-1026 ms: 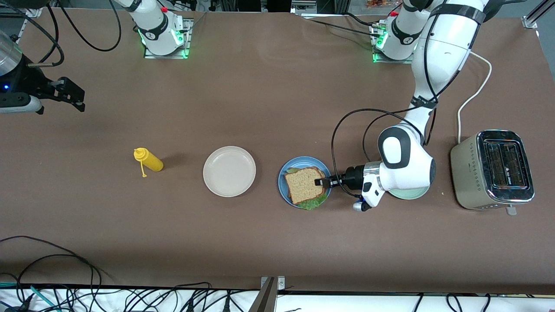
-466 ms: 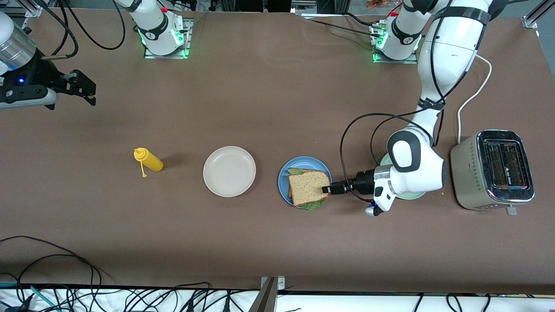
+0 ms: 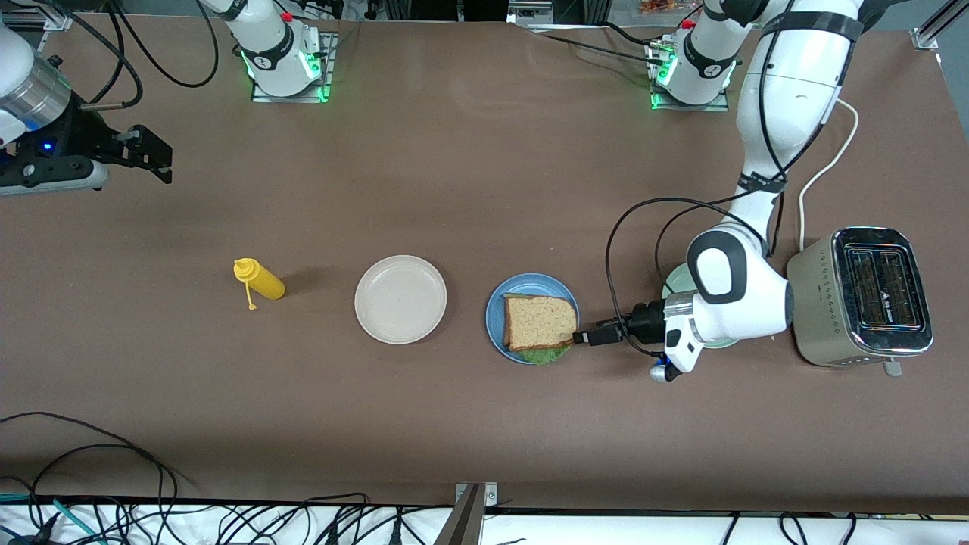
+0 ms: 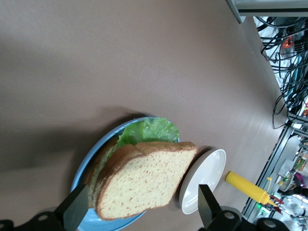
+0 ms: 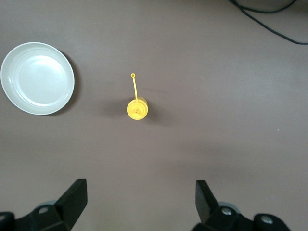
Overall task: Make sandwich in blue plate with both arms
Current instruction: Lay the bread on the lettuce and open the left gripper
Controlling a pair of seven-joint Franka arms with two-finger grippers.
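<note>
- The sandwich (image 3: 538,323), lettuce (image 4: 148,132) showing under the top slice, lies on the blue plate (image 3: 496,327) mid-counter, toward the left arm's end.
- The left pincer (image 3: 581,337) stands wide apart, low at the plate's rim on the toaster's (image 3: 860,297) side, holding nothing.
- The right pincer (image 3: 155,157) waits, spread wide and empty, over the right arm's end of the counter (image 3: 454,189).
- A white plate (image 3: 400,299) sits beside the blue one; a mustard bottle (image 3: 260,279) stands toward the right arm's end.
</note>
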